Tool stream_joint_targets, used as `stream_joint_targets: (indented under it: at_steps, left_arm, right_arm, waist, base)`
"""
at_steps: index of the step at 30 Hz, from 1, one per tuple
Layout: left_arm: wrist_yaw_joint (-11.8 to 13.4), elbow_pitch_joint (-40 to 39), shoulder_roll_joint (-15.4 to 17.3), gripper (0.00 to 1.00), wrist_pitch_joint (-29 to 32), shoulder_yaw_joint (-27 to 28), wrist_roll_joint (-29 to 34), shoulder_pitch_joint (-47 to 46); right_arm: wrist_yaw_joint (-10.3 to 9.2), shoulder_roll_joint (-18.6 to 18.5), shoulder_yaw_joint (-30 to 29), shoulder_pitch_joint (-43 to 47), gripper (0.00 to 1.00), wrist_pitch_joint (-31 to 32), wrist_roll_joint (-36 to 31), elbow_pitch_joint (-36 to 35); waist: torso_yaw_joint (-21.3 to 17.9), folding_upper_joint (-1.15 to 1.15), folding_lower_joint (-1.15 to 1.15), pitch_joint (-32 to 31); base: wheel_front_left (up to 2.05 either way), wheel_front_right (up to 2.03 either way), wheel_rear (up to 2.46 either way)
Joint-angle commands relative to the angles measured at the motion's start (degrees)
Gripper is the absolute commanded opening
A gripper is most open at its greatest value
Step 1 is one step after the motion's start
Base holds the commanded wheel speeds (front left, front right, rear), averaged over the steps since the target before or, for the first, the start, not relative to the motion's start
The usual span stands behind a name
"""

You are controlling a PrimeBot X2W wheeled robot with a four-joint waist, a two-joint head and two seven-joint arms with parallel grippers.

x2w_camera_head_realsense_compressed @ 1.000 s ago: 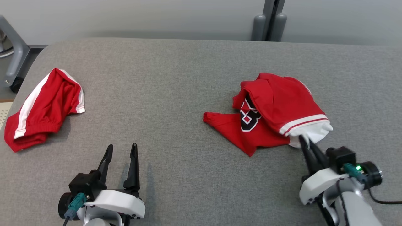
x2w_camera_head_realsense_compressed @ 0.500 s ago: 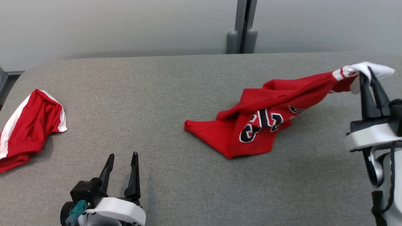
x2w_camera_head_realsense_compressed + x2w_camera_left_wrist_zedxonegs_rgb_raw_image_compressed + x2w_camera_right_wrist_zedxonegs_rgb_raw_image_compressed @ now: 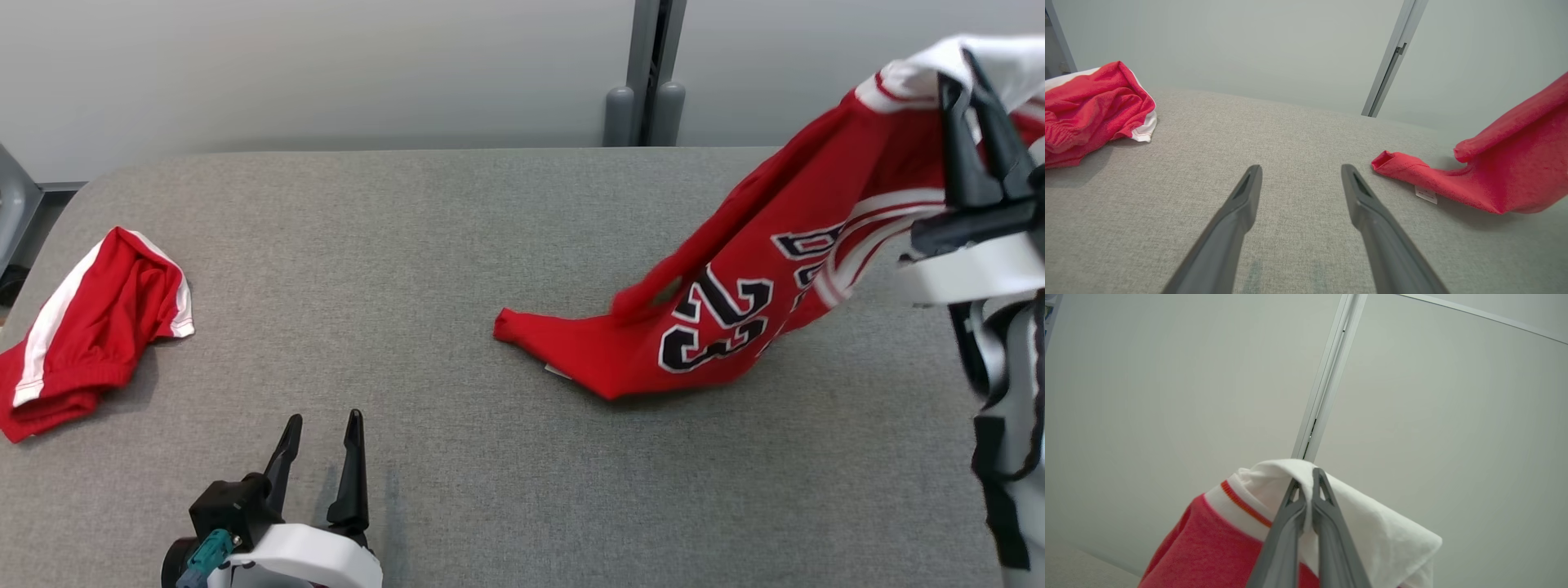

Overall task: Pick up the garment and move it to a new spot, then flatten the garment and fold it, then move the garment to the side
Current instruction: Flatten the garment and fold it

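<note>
Red shorts (image 3: 90, 327) with white side stripes lie bunched at the far left of the grey table (image 3: 408, 245). To their right and well apart from them, near the front edge, the left pincer (image 3: 324, 418) sits low over the table with its fingers spread wide and nothing between them. Right of the middle, one corner of the red jersey (image 3: 718, 335) rests on the table, pointing left, with a small white label (image 3: 558, 371) at its lower edge. From there the cloth, marked 23 in black and white, climbs rightward off the table. Behind the table a grey post (image 3: 649, 73) stands against the pale wall. At the upper right the right pincer (image 3: 962, 73) is clamped tight on the jersey's white trim, holding that end high; the right wrist view shows white fabric draped over the fingertips and pinched between them
</note>
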Motion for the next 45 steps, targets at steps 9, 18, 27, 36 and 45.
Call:
stream_joint_targets:
  at_steps: [9,18,27,36,45]
  left_arm:
    - [0.65,0.3,0.24,1.0,-0.12,0.51,-0.45,1.91]
    - [1.09,0.09,0.24,1.0,-0.12,-0.32,-0.98,1.7]
    - [0.94,0.79,0.25,1.0,-0.12,-2.3,-2.33,-1.64]
    - [0.48,0.74,0.22,1.0,-0.12,-4.35,-3.05,-4.51]
    - [0.82,0.01,0.22,1.0,-0.12,-3.77,-1.98,-3.81]
  right_arm:
    - [-0.01,-1.92,-1.01,-5.42,0.0,-0.01,1.58,-6.3]
    - [-0.01,-2.69,0.38,-7.52,0.0,1.75,3.67,-15.27]
    - [-0.01,-2.94,0.81,-11.99,0.0,6.3,1.51,-5.46]
    - [-0.01,-2.68,-1.77,-18.59,1.0,6.25,-4.49,17.79]
    - [-0.01,0.12,-6.45,-19.05,1.0,0.39,-7.16,28.79]
  waist:
    - [0.49,0.0,0.0,-1.5]
    - [-0.21,0.0,0.0,-1.01]
    - [6.38,0.0,0.0,4.76]
    - [13.18,0.0,0.0,9.2]
    - [11.91,0.0,0.0,8.42]
  base:
    - [0.0,0.0,0.0]
    - [0.0,0.0,0.0]
    - [0.0,0.0,0.0]
    - [0.0,0.0,0.0]
    - [0.0,0.0,0.0]
